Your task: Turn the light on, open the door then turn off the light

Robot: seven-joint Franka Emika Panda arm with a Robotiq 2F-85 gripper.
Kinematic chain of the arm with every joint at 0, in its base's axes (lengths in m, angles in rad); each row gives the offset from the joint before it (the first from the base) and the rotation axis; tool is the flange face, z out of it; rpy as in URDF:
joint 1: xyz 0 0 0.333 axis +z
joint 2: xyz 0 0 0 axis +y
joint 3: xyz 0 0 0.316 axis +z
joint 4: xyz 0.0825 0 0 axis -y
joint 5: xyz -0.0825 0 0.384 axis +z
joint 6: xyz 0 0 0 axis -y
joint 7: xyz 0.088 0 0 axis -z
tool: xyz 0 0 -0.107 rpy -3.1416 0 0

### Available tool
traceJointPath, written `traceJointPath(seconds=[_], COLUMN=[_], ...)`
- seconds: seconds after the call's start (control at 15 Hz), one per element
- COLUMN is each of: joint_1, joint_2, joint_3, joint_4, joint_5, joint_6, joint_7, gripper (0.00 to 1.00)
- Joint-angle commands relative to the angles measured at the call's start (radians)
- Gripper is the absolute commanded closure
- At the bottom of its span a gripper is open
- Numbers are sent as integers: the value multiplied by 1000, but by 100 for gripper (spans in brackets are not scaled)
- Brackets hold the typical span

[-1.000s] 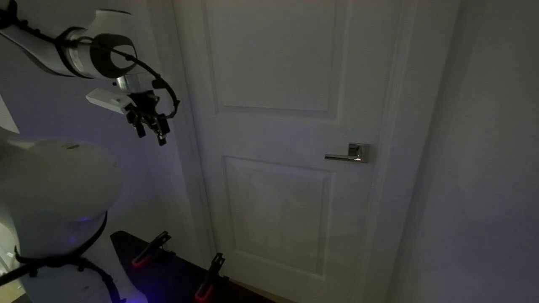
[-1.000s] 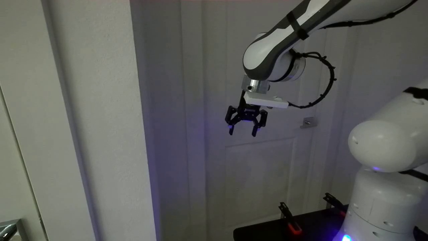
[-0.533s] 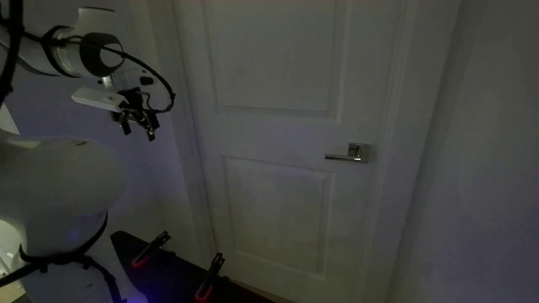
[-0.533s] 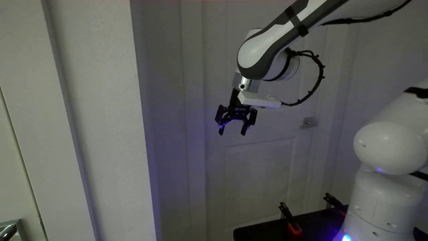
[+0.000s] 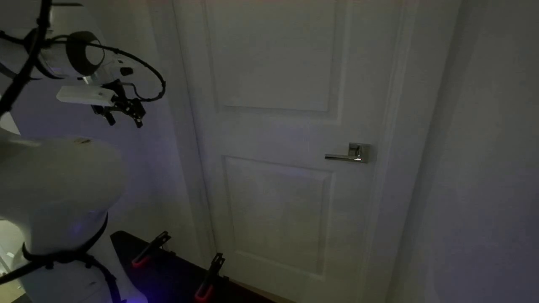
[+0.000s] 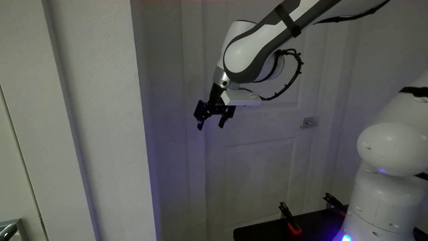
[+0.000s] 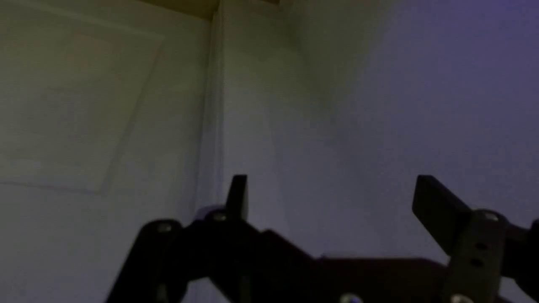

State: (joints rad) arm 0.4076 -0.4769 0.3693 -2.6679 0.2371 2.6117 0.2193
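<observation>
The white door [image 5: 273,134] with raised panels is closed. It also shows in an exterior view [image 6: 257,174] and at the left of the wrist view [image 7: 177,126]. Its silver lever handle [image 5: 347,156] lies level and shows in both exterior views [image 6: 308,122]. The room is dim. The light's switch plate is out of view. My black gripper [image 5: 125,123] is open and empty, in the air on the side away from the handle. It shows in an exterior view [image 6: 210,127] and in the wrist view [image 7: 330,189], with bare wall beyond the fingers.
A black table [image 5: 168,280] carries the arm's base, with two red-and-black clamps [image 5: 206,280] at its edge. A white wall corner [image 6: 110,117] stands in the foreground, and a chrome handle [image 6: 8,231] sits at the lower left. A wall [image 7: 442,105] stands beside the door frame.
The arm and open gripper have moved left in both exterior views, away from the door handle, and slightly up. The gripper has tilted somewhat. The door and the dim light are unchanged.
</observation>
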Motion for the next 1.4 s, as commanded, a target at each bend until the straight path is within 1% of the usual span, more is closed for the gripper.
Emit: traceJointPath(seconds=[0.0, 0.33, 0.6, 0.67, 1.0, 1.33], joint_1=[-28, -89, -161, -188, -291, -341], joint_2=[95, 178, 236, 250, 299, 317], joint_3=[35, 96, 149, 170, 255, 315], joint_4=[76, 158, 222, 239, 331, 409], joint_5=[-83, -242, -371, -407, -592, -733], joint_6=[74, 152, 228, 241, 258, 259], joint_7=[-3, 44, 123, 147, 274, 400], gripper=[0, 0, 0, 0, 0, 0])
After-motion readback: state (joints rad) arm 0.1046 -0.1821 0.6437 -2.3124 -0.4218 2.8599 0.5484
